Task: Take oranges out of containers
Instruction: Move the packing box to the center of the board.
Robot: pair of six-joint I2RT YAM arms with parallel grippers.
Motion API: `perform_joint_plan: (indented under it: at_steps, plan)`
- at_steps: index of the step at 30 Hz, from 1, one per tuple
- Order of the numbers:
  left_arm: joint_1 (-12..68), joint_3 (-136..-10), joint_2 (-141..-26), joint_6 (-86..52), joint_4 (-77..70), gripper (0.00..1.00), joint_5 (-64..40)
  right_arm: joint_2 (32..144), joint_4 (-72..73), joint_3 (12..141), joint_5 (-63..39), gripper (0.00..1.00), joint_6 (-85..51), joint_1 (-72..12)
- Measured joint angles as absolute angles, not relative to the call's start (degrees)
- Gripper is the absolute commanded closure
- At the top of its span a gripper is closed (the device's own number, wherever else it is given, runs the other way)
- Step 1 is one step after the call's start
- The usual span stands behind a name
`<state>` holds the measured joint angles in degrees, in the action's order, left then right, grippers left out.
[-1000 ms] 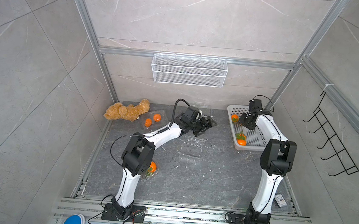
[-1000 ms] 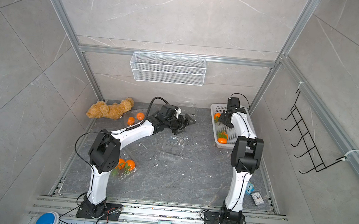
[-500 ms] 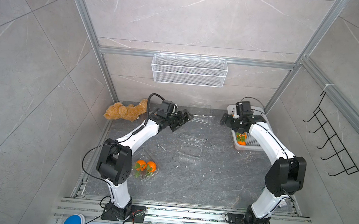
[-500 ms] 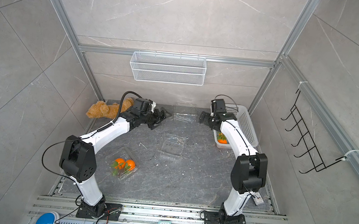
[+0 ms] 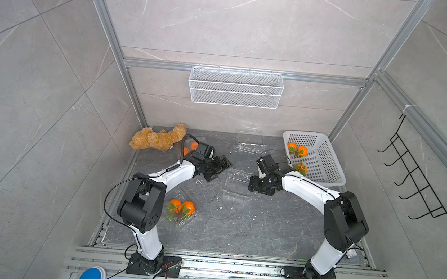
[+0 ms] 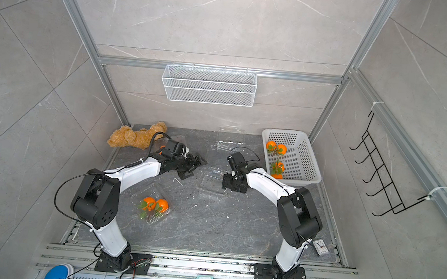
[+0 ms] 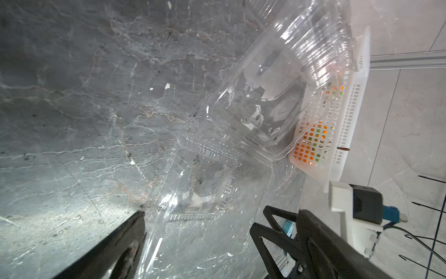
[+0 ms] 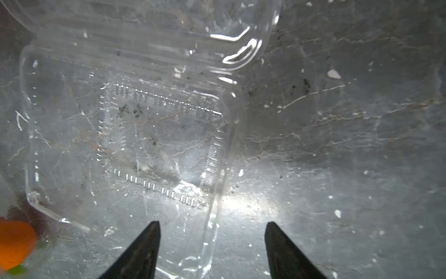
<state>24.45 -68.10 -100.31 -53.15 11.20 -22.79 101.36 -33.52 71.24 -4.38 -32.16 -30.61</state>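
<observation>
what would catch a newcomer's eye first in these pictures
The bright oranges pop against the grey: several in the white basket at the far right, two more in a clear container beside the left arm. Then the tan teddy bear in the far left corner. Mid-table, the left arm and right arm reach toward an empty clear container from either side.

Empty clear container, fingers apart, orange nearby

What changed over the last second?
The right pincer left the white perforated plastic basket and swung to the empty clear plastic clamshell box mid-table; the left pincer pulled back to its other side. Both stand open. The tan teddy bear and boxed round oranges stayed put.
</observation>
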Motion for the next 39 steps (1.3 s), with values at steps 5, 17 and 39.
perform_joint_plan:
  at_steps: [5, 17, 39]
  plan:
    - [25.10, -65.14, -100.47, -54.28, 8.49, 0.00, -22.85, 105.10, -32.36, 71.83, -3.70, 0.67, -32.25, -30.83]
    - [31.24, -67.33, -108.51, -58.78, 2.33, 0.01, -23.09, 109.27, -35.48, 79.07, 4.60, 0.93, -26.92, -29.43]
    - [31.51, -80.79, -118.06, -61.23, 0.82, 0.00, -24.73, 117.23, -37.50, 87.64, 8.36, 0.89, -18.28, -21.45]
